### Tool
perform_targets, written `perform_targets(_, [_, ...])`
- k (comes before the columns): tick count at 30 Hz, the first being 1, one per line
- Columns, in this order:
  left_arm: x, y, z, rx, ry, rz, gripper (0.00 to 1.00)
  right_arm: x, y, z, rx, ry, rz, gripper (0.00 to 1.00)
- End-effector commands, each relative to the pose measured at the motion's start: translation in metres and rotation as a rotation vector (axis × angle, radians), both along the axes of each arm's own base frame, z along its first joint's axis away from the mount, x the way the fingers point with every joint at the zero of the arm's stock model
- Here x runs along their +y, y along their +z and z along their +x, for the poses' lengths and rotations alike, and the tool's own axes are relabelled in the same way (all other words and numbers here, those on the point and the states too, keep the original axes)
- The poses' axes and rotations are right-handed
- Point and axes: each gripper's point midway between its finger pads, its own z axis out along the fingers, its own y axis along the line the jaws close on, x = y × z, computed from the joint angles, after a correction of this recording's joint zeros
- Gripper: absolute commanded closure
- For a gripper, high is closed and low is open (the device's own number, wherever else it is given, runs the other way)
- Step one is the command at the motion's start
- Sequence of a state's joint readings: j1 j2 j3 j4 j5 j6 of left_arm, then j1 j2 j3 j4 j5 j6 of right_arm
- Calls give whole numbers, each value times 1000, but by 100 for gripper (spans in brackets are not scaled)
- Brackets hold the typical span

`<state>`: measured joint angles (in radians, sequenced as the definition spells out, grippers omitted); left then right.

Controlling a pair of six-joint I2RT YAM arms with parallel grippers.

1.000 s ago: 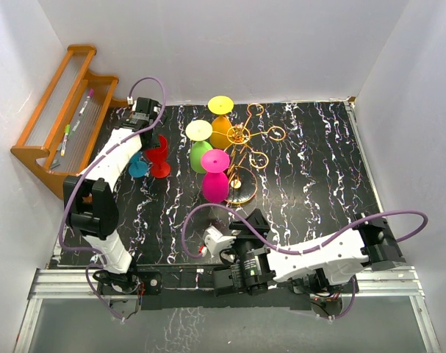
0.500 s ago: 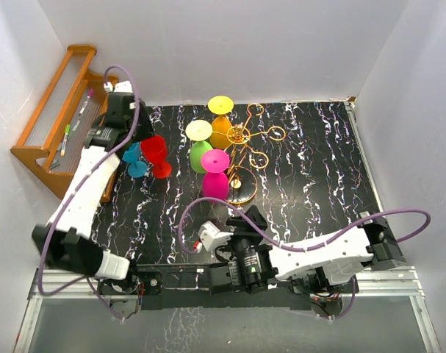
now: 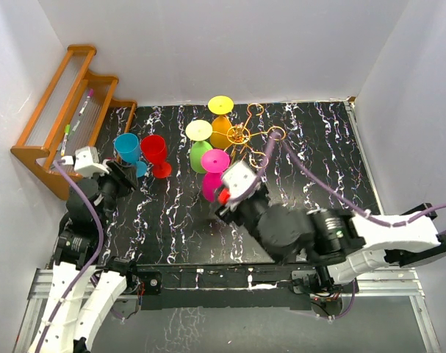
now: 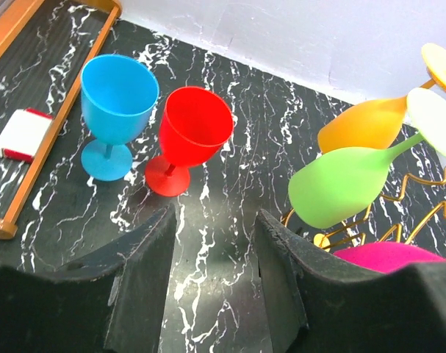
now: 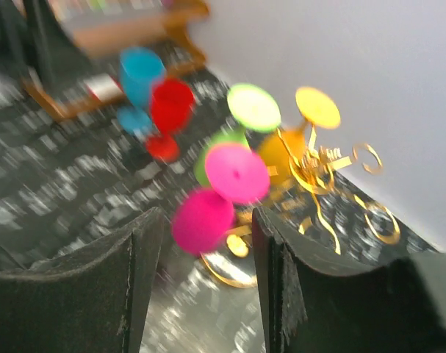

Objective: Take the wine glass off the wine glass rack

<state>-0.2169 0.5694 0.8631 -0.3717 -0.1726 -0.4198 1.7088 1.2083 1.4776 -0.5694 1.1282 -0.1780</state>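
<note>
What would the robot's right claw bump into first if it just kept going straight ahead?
Probably the pink wine glass, hanging upside down on the gold rack: the wrist view shows it straight ahead between the right gripper's open fingers. That view is blurred, so depth is uncertain.

wine glass rack [image 3: 241, 136]: gold wire, upright | hung inverted: pink glass [image 3: 214, 185], green glass [image 3: 200, 156], orange glass [image 3: 221, 134]

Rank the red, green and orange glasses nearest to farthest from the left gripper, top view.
From the left gripper:
1. red glass, standing on the table
2. green glass, hanging, left of the rack
3. orange glass, hanging, farther back
</note>
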Motion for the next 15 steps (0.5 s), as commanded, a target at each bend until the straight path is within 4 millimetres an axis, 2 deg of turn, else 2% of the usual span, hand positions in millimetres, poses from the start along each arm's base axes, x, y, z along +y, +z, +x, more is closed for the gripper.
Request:
perform_targets(1, [10,-15,-10,-11,48,-13,54,30,75,3,166,155,331,47])
perform_targets(2, [11,-19,-13,-7,49,-12,54,34,86,13,235,168,395,46])
perform_targets(3, [11,-24,-15,0,50,-10,54,41,77,24,300,184,387,46])
perform_targets(4, [12,-29,-17,6,52,-8,54,42,85,38,357,195,422,46])
perform_targets(6, [12,-34,-19,12,47,-5,54,50,76,60,486,252,424,45])
perform_targets(9, [11,-33,-21,13,37,-3,54,56,71,80,642,347,473,43])
perform_targets(12, [8,-35,-23,27,18,0,54,48,75,90,761,407,581,41])
perform_targets(15, [7,-36,-25,32,7,-1,53,27,76,100,816,394,700,40])
